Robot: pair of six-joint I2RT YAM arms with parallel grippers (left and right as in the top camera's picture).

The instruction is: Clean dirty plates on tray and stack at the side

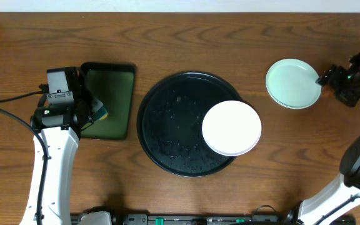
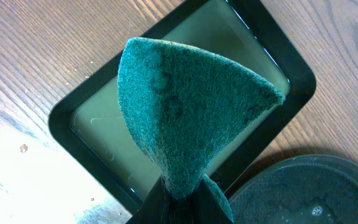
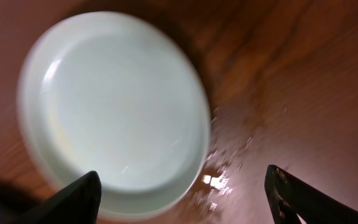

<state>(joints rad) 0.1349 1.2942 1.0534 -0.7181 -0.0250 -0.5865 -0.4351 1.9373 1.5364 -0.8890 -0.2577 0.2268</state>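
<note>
A white plate (image 1: 231, 128) lies on the right part of the round black tray (image 1: 167, 125). A pale mint plate (image 1: 292, 83) rests on the wood to the right of the tray. In the right wrist view this mint plate (image 3: 114, 106) lies flat on the wet table. My right gripper (image 3: 182, 186) is open just off its near edge, and its fingers (image 3: 79, 199) hold nothing. My left gripper (image 2: 182, 196) is shut on a green scouring pad (image 2: 185, 118), held above the small dark green tray (image 2: 92, 118).
The rectangular dark green tray (image 1: 114, 94) sits left of the black tray, whose rim (image 2: 303, 186) shows at the lower right of the left wrist view. Water drops (image 3: 219, 180) glisten on the wood beside the mint plate. Both arms' bases stand at the near table edge.
</note>
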